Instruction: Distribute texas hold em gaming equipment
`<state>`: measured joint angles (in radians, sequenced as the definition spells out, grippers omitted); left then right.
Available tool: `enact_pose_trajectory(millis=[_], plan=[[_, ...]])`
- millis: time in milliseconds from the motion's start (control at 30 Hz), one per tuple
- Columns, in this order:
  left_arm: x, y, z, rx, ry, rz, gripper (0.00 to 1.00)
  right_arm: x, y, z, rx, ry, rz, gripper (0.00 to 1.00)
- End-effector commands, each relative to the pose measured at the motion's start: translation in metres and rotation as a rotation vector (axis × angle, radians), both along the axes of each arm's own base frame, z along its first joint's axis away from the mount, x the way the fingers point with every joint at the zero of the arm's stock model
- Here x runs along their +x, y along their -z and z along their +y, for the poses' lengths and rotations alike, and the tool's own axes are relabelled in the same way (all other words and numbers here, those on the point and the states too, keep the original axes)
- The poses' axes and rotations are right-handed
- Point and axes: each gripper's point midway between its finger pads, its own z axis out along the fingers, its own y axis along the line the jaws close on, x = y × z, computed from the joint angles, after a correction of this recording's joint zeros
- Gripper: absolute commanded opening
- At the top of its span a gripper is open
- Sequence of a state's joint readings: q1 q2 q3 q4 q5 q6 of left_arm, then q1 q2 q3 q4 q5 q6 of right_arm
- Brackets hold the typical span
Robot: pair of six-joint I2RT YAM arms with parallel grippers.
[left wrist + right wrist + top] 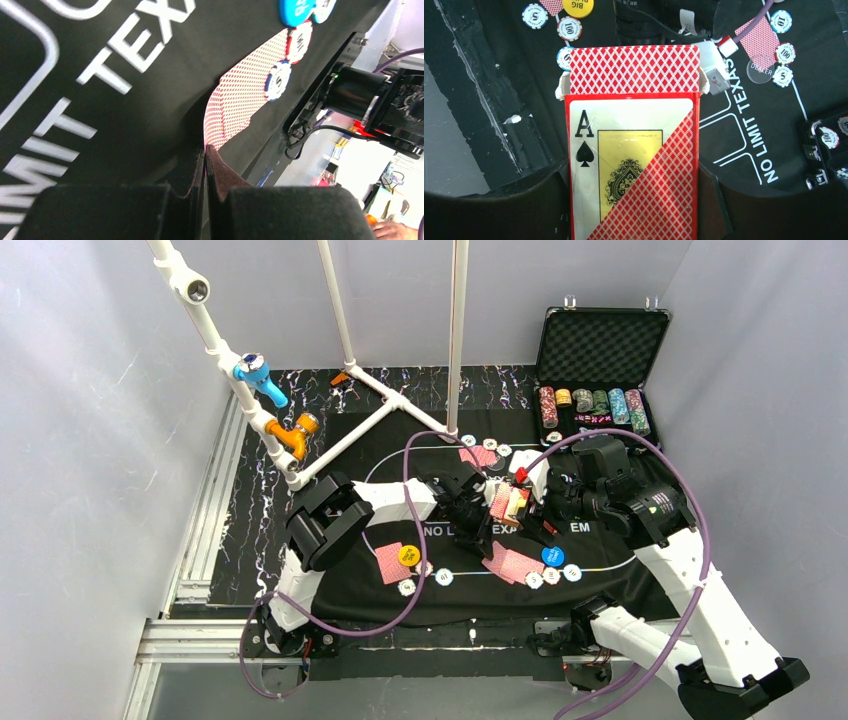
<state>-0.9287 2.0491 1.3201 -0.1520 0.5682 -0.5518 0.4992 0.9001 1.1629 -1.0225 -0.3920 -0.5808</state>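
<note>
My right gripper (633, 170) is shut on a red card box (634, 165) with an ace of spades printed on it. Red-backed playing cards (634, 70) stick out of the box's open top. In the top view the box (512, 503) hangs over the middle of the felt mat (600, 540). My left gripper (205, 150) is shut, with a thin red card edge between its pads and a red-backed card (220, 120) running out from the tips. Below it lie dealt cards (250, 75) with poker chips (278, 80) and a blue button disc (296, 9).
More cards lie at the front left (390, 565) beside a yellow disc (408, 554), and at the far side (478, 455). An open black case (600, 345) holding rows of chips stands at the back right. A white pipe frame (350, 435) crosses the back left.
</note>
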Motion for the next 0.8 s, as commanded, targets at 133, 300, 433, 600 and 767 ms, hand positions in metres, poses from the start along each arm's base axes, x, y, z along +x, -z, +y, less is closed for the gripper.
enact_pose_trajectory(millis=[133,300,433,600,767], plan=[[-0.003,-0.024,-0.035,-0.121,0.026,0.029,0.00,0.004,-0.019,0.003,0.042,-0.004,-0.064,0.01],[-0.006,-0.033,-0.034,-0.138,0.048,0.028,0.22,0.004,-0.017,0.004,0.043,-0.007,-0.059,0.01],[-0.005,-0.040,-0.016,-0.123,0.030,0.029,0.43,0.002,-0.016,0.003,0.043,-0.009,-0.055,0.01],[0.001,-0.056,0.011,-0.136,0.002,0.027,0.63,-0.002,-0.015,0.002,0.044,-0.013,-0.048,0.01],[0.020,-0.080,0.042,-0.137,-0.016,-0.026,0.73,-0.006,-0.013,0.000,0.044,-0.016,-0.048,0.01]])
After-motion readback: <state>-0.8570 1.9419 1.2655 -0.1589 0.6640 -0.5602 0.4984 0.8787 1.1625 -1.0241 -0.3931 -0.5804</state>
